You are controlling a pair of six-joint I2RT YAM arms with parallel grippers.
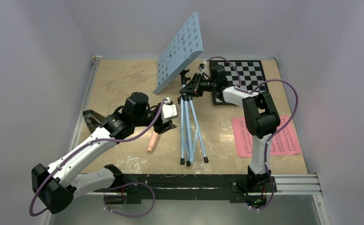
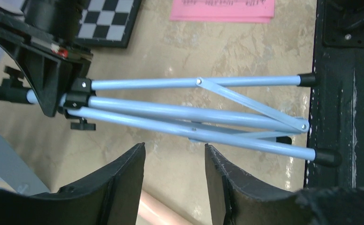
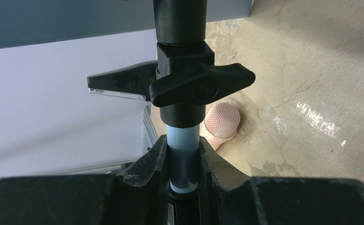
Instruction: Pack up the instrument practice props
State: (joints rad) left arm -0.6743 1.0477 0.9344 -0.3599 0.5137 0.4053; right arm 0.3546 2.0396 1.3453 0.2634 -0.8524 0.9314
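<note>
The light-blue perforated music stand (image 1: 180, 51) stands tilted on its folded tripod (image 1: 189, 133) mid-table. My right gripper (image 1: 189, 88) is shut on the stand's pole (image 3: 184, 140), just below a black wing knob (image 3: 201, 86). My left gripper (image 1: 169, 125) is open and empty, close to the left of the tripod legs (image 2: 185, 117), its fingertips (image 2: 140, 154) just short of them. The peach-pink microphone (image 1: 152, 143) lies on the table under the left gripper; it also shows in the left wrist view (image 2: 157, 213), and its rounded mesh end in the right wrist view (image 3: 222, 121). Pink sheet-music pages (image 1: 269, 137) lie at right.
The black-and-white chessboard (image 1: 246, 75) lies at the back right, behind the right arm. A small black angular object (image 1: 90, 119), maybe the metronome, sits by the left edge. The black base rail (image 2: 344, 93) runs along the near edge at the tripod's feet.
</note>
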